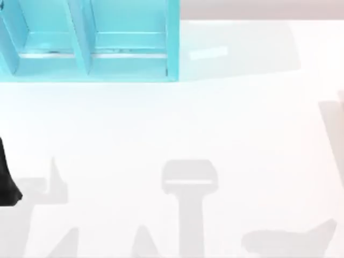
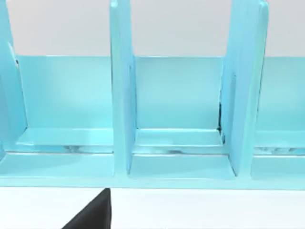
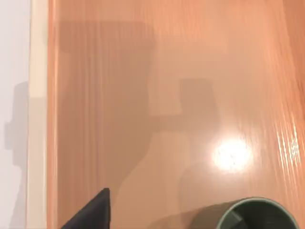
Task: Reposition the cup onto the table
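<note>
right tool (image 3: 93, 212) beside round matte cup (image 3: 248, 214)

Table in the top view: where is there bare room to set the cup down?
The table is bare from the turquoise shelf unit to its near edge. Only the left arm intrudes, at the left edge. The cup sits on an orange wood-grain surface.

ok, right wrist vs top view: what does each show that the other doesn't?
The right wrist view alone has the cup, a dark olive-grey cylinder with its open rim in sight, standing on a glossy orange-brown wooden surface with a pale edge strip.

The top view alone has the turquoise shelf unit with its compartments at the table's far left, and a black part of the left arm at the left edge.

Both share the white table, which in the right wrist view is a strip beside the wood.
</note>
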